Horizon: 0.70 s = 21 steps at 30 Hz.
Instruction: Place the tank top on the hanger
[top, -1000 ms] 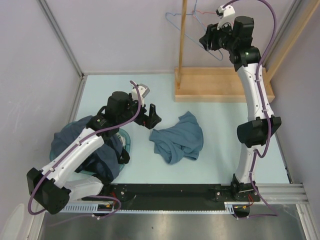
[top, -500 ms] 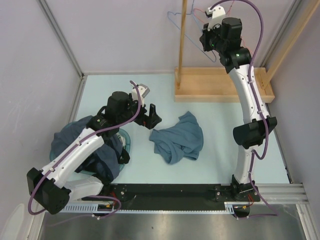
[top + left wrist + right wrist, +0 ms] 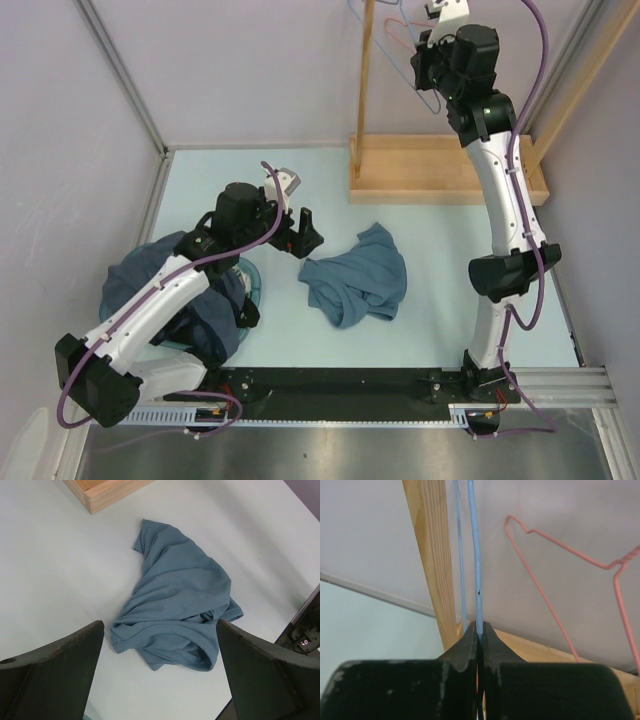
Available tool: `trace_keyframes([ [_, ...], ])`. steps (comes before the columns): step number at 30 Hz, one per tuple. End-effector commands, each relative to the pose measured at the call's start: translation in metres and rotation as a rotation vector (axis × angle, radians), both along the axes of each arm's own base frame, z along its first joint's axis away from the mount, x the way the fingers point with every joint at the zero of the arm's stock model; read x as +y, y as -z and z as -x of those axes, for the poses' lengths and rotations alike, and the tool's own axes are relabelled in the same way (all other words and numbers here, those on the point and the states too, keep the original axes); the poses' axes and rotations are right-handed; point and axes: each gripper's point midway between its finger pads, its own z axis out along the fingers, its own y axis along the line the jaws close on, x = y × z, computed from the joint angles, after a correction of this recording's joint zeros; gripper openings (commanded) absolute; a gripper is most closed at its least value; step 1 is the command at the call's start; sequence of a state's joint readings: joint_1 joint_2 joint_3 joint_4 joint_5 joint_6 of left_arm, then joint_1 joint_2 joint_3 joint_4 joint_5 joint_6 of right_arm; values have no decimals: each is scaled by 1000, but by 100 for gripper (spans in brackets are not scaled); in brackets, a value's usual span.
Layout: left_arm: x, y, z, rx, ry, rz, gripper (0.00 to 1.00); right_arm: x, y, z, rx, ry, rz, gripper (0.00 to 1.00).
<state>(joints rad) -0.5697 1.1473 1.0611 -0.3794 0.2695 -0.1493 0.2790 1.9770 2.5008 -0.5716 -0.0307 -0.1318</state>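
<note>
From above, the tank top (image 3: 358,280) lay crumpled mid-counter (image 3: 200,190), on nothing yet, with the left gripper (image 3: 305,233) just beside it on the left-edge side. The right gripper (image 3: 422,68) was up at the hanger (image 3: 430,103) over the wooden rack (image 3: 450,175) at the far edge. The left wrist view showed the left gripper (image 3: 160,630) spread wide and empty above the tank top (image 3: 180,605). The right wrist view showed the right gripper (image 3: 480,630) pinched on the hanger (image 3: 474,555) beside a pink hanger (image 3: 545,595), so fetching it seemed begun and the dressing was all left.
</note>
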Motion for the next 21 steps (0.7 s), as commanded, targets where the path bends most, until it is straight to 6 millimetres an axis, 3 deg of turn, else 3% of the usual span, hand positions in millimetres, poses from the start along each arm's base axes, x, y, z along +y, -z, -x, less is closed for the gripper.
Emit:
trace_keyframes([
  [1, -3, -9, -1, -16, 13, 25, 99, -26, -66, 32, -149, 91, -39, 0],
  [5, -4, -9, 1, -17, 21, 26, 100, -36, -63, 43, -138, 122, -7, 0],
  [6, -4, -9, 1, -19, 23, 27, 99, -37, -54, 42, -118, 123, 2, 0],
  [8, -1, -8, -1, -25, 11, 21, 100, -40, -61, 54, -128, 125, 0, 0],
  [12, 1, -1, -4, -15, -8, -14, 99, -49, -47, 70, -63, 150, 12, 0],
  [15, -2, 2, -3, -3, -2, -25, 99, -53, -18, 87, 14, 162, 17, 0],
  [16, -4, 3, -1, -2, 4, -31, 99, -54, 10, 87, 78, 174, 27, 0],
  [18, -8, 9, 2, -3, 2, -65, 100, -61, 12, 112, 84, 197, 6, 0],
  [19, -10, 13, 5, 3, 5, -81, 99, -60, 40, 116, 147, 203, 3, 0],
  [20, -12, 15, 8, 7, 5, -91, 99, -64, 30, 139, 124, 207, -23, 0],
  [21, -20, 20, 16, 12, 20, -108, 99, -64, 38, 148, 148, 205, -26, 0],
])
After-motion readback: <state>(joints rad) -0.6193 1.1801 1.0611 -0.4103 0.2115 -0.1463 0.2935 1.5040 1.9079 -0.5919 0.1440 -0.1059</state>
